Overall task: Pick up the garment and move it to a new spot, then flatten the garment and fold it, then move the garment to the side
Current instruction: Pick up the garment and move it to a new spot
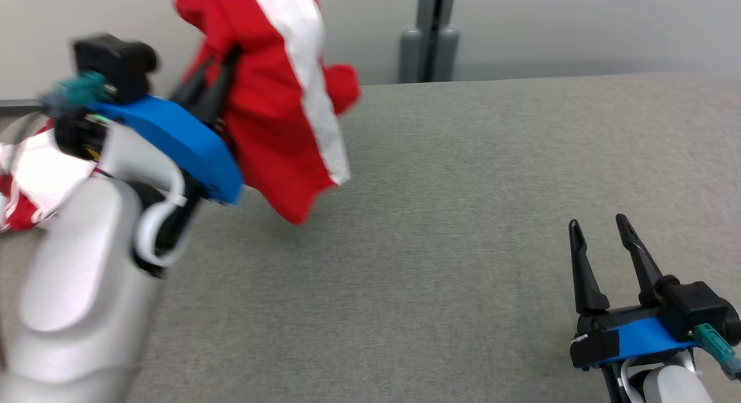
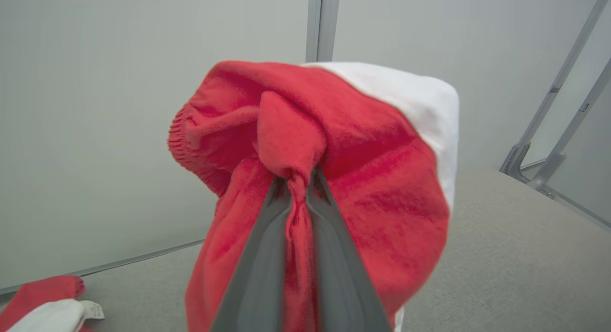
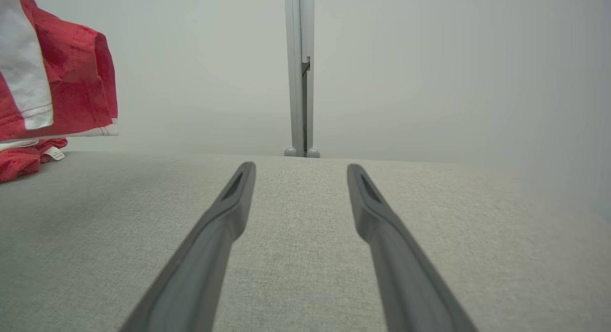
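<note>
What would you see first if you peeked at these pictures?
The bright red and white garment, bunched up and hanging in the air at the upper left, pinched in the robot's left hand. Next comes the right hand at the lower right, open wide and empty over the grey table.

Garment [image 1: 266, 119] above table [image 1: 463, 189] at left; right claw [image 1: 598, 221] opposite.

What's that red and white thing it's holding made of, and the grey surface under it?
The garment looks like soft matte knit cloth, perhaps cotton jersey: it bunches and drapes where the left gripper pinches it. The table surface seems a grey woven fabric covering, matte, with a fine weave.
</note>
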Robot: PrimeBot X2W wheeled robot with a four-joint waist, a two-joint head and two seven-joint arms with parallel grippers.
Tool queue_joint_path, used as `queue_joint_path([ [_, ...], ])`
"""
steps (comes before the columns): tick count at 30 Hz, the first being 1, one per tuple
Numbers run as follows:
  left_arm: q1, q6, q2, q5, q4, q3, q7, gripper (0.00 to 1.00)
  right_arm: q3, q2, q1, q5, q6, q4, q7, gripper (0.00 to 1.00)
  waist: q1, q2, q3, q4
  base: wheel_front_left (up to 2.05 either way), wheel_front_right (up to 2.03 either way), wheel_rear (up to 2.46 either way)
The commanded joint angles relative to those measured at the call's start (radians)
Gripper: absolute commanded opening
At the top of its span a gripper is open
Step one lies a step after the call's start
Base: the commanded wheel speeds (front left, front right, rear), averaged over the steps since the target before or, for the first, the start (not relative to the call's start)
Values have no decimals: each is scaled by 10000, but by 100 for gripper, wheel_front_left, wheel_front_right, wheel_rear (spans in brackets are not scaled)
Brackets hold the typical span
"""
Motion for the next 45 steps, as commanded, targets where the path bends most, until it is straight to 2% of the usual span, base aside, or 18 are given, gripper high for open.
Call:
queue_joint_path([
  [1,250,98,-345,-100,188,-67,-277,0,-40,-20,50,63,1,-76,-36,100,1,0,-138,-364,0,0,0],
  [6,955,342,-1868,-393,1377,-373,-1427,0,-171,-20,11,114,1,-145,-37,100,1,0,102,-890,0,0,0],
  [10,1419,537,-2589,-477,2729,-498,-2278,0,-68,-18,-84,180,1,-210,-37,100,1,0,338,-1135,0,0,0],
  [16,1754,456,-2928,-459,4626,-743,-3083,0,82,-20,-231,240,1,-268,-37,100,1,0,708,-1259,0,0,0],
  [23,1623,259,-3094,-617,5758,-878,-3980,0,76,-20,-333,198,1,-261,-37,100,1,0,956,-1121,0,0,0],
  [24,1553,240,-3113,-617,5839,-903,-4132,20,86,-20,-346,189,1,-245,-37,100,1,0,954,-1090,0,0,0],
  [26,1426,190,-3148,-552,5925,-988,-4407,100,94,-20,-381,162,1,-215,-37,100,1,0,917,-1023,0,0,0],
  [30,1232,97,-3139,-360,5964,-1181,-4892,100,93,-20,-368,130,1,-171,-37,100,1,0,740,-885,0,0,0],
  [38,1381,-32,-2651,-55,5523,-1124,-5357,100,2,-21,-100,72,1,-115,-37,100,1,0,268,-628,0,0,0],
  [45,2357,287,-1938,476,4305,-766,-5495,100,-36,-21,154,57,1,-159,-38,100,1,0,-215,-416,0,0,0],
])
